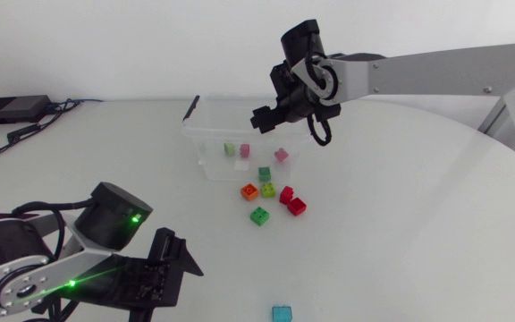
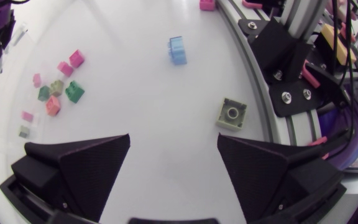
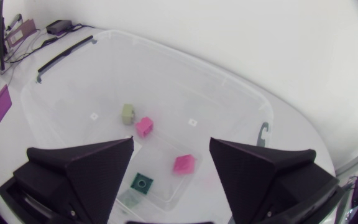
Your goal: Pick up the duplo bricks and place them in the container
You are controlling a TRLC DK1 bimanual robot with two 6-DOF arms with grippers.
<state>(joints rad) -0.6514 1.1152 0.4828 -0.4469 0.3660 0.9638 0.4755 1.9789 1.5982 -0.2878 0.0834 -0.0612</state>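
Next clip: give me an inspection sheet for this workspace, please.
Surface: white table, no spills seen.
Job's things: clear container holds a pale green brick, two pink bricks and a dark green brick; orange brick, lime brick, two red bricks and green brick lie loose in front of it; turquoise brick apart, at the table's near edge.
Clutter: black box at the table's far left corner.
Pincers: left pincer open, empty, over bare table; right pincer open, empty, above the container.
Cables: black cable loop at the right arm's wrist; leads by the black box.
Surroundings: metal frame with gear at the table's near edge; monitor off to the left.
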